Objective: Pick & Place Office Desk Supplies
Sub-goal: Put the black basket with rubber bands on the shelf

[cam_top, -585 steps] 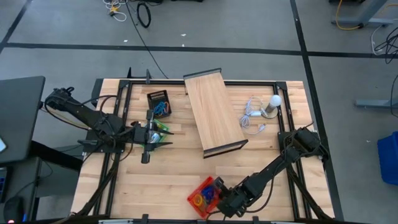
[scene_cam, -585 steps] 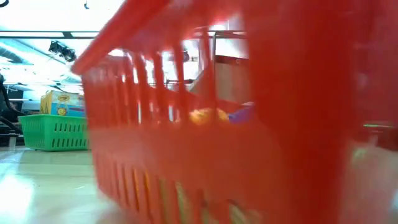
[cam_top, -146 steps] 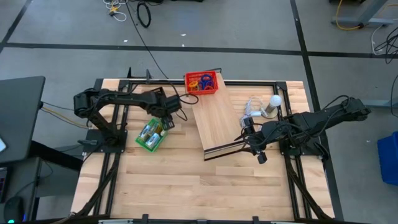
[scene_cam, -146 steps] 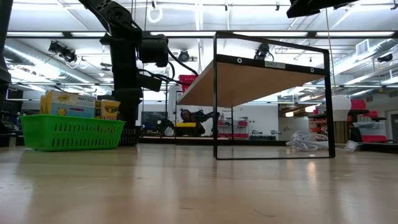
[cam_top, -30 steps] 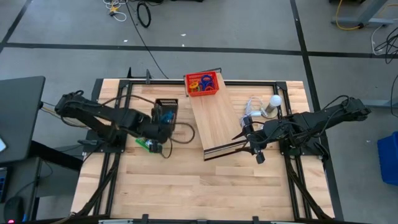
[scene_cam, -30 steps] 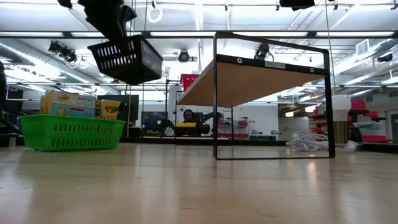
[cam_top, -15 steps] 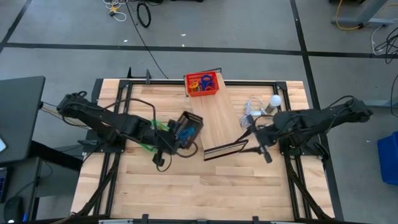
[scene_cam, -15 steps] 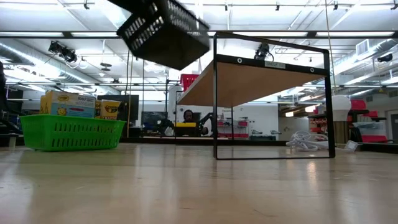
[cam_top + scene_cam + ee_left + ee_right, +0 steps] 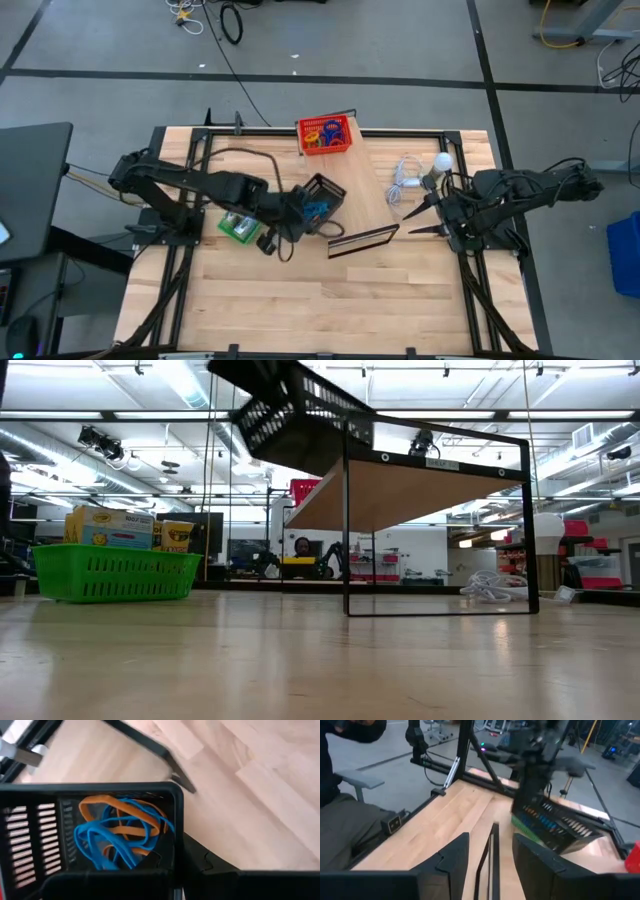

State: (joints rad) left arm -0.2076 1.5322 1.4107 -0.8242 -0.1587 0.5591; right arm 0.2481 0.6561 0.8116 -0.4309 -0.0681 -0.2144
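Half a second on, we see the left hand (image 9: 297,213), clamped on the black basket (image 9: 322,196) of blue and orange loops (image 9: 120,832), carried further toward the wooden shelf (image 9: 352,170). The right hand (image 9: 428,214), fingers apart and empty, has pulled toward the surface's (image 9: 300,290) right edge. The green basket (image 9: 115,573) sits near the left edge; a workshop lies beyond.

Two dark jointed arms, black cable along left arm (image 9: 190,180), black angular fingers (image 9: 451,857).

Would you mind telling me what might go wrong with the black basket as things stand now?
The left gripper holds the black basket aloft and tilted, so its blue and orange loops might spill. It hangs close to the wooden shelf, whose metal frame it may clip.
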